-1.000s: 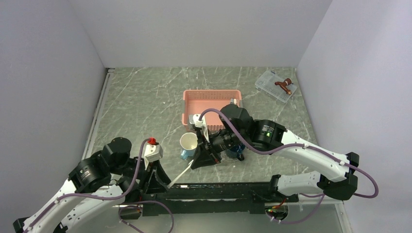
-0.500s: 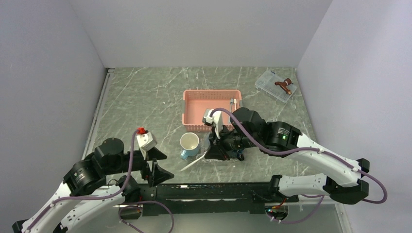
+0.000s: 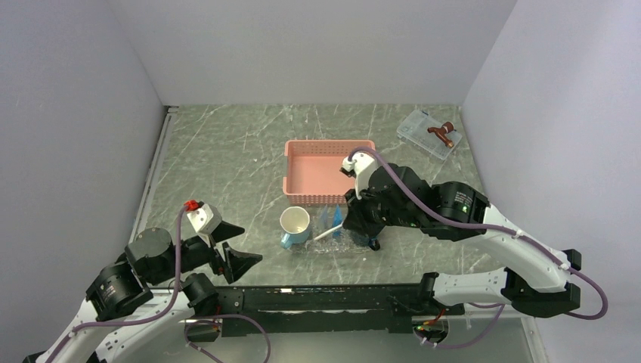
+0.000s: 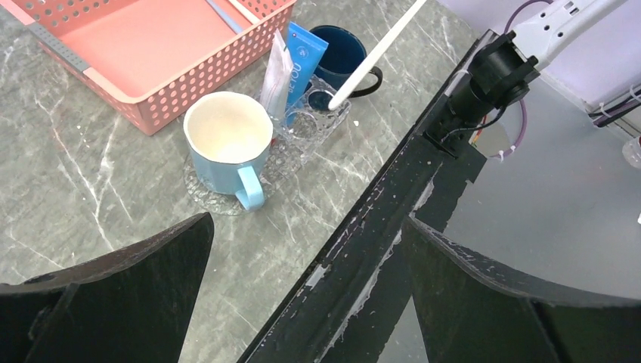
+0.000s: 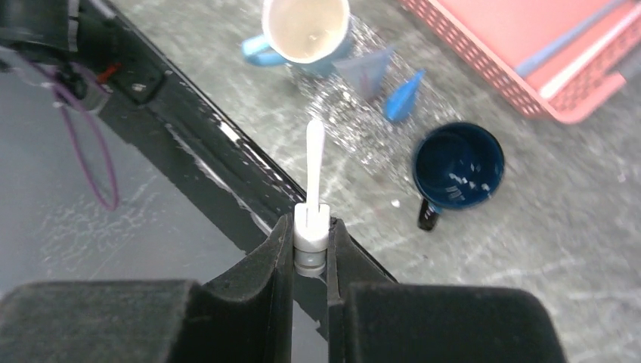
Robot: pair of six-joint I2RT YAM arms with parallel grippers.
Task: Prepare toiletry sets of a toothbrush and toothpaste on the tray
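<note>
The toothbrush [image 5: 314, 159], clamped in the right pincer [image 5: 310, 234], is best laid flat beside the toothpaste [image 5: 403, 97] on the tray [image 5: 340, 125], while the left pincer [image 3: 249, 243] gapes empty.

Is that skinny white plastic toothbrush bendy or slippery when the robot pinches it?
Probably stiff: the slim white plastic toothbrush juts out straight though the right gripper pinches only one end. Likely light, since that small pinch carries it. It might swivel or slip, as the handle looks smooth and thin.

You see a smooth white plastic toothbrush [image 4: 378, 51], a clear knobbly plastic tray [image 4: 198, 189], a matt pink plastic basket [image 4: 204, 72], and a marbled tabletop [image 4: 91, 189].
</note>
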